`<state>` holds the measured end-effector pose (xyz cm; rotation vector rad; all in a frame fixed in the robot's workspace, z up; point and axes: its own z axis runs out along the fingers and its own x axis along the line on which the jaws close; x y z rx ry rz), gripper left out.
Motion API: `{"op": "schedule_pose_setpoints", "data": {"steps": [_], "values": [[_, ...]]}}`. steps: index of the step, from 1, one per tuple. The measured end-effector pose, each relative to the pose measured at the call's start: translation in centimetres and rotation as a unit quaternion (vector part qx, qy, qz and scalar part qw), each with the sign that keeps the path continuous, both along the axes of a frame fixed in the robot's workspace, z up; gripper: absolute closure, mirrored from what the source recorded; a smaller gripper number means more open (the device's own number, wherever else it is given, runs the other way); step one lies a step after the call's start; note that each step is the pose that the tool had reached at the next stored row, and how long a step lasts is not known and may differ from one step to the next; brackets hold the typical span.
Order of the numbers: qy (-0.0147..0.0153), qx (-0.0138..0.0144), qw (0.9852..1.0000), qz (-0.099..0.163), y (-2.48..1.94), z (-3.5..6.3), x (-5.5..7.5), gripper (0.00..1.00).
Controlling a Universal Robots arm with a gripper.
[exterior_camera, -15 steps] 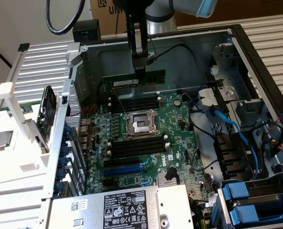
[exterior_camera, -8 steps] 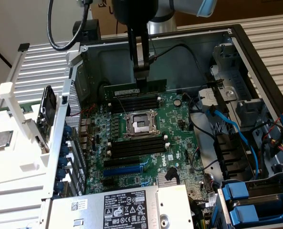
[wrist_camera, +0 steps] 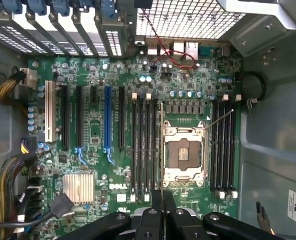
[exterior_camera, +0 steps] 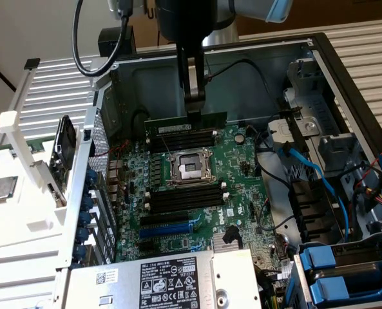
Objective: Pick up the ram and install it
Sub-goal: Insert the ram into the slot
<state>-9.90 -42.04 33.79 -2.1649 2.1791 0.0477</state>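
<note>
The ram (exterior_camera: 178,121), a long green stick, is held level inside the open computer case, and my gripper (exterior_camera: 194,114) is shut on its top edge near the middle. It sits just above the far bank of black memory slots (exterior_camera: 181,139), behind the open processor socket (exterior_camera: 189,168); I cannot tell whether it touches a slot. A second bank of slots (exterior_camera: 184,197) lies nearer the camera. In the wrist view the ram (wrist_camera: 161,192) shows only as a thin edge between my fingers (wrist_camera: 155,210), over the motherboard (wrist_camera: 95,125) beside the socket (wrist_camera: 183,152).
A square silver processor chip (exterior_camera: 2,188) rests on the white rack at the exterior view's left. Blue and black cables (exterior_camera: 306,167) and drive bays (exterior_camera: 345,270) crowd the case's right side. A power supply (exterior_camera: 158,280) covers the near edge. The case's metal wall (exterior_camera: 197,80) stands close behind the ram.
</note>
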Motion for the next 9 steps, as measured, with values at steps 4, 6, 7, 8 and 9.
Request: {"op": "schedule_pose_setpoints", "data": {"steps": [4, 6, 7, 8, 9], "values": [[0.0001, -0.0183, 0.9998, 0.0, 0.37, -0.29, 0.01, 0.88], [0.0005, -0.0226, 0.9997, 0.0, 0.38, -0.45, 0.03, 0.88], [0.0006, -0.0231, 0.9997, 0.0, 0.37, -0.6, 0.08, 0.88], [0.0005, -0.023, 0.9997, 0.0, 0.36, -0.77, 0.11, 0.88], [0.0006, -0.0231, 0.9997, 0.0, 0.33, -0.85, 0.11, 0.88]]}}
